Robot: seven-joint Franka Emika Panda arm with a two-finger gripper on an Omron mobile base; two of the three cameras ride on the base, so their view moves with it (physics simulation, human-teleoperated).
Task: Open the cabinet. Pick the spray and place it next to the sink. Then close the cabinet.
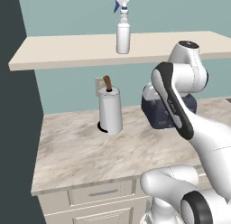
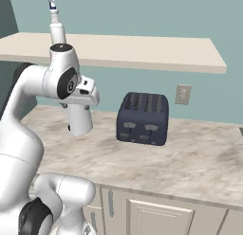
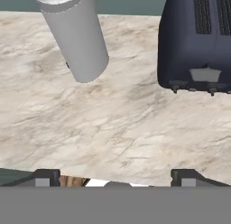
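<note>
The jaws (image 3: 115,177) hang above the marbled desk (image 3: 113,128), holding nothing; their two dark tips sit wide apart at the bottom of the hand view, one tip (image 3: 45,177) at each side. Below and just ahead of them lies bare desk surface. Beyond that, ahead and to one side of the jaws, stands a white paper-towel roll (image 3: 76,35) on a dark base with a brown post at its top (seen upright in the left base view (image 1: 110,111)). Ahead and to the other side stands a dark blue toaster (image 3: 198,40), its slots upward and its levers facing the jaws; roll and toaster are near each other but apart. Farther back and well above the jaws, a pale shelf (image 1: 67,51) runs along the teal wall. The spray (image 1: 123,26) stands upright on this shelf, above the paper-towel roll and well apart from the jaws, its trigger head uppermost.
</note>
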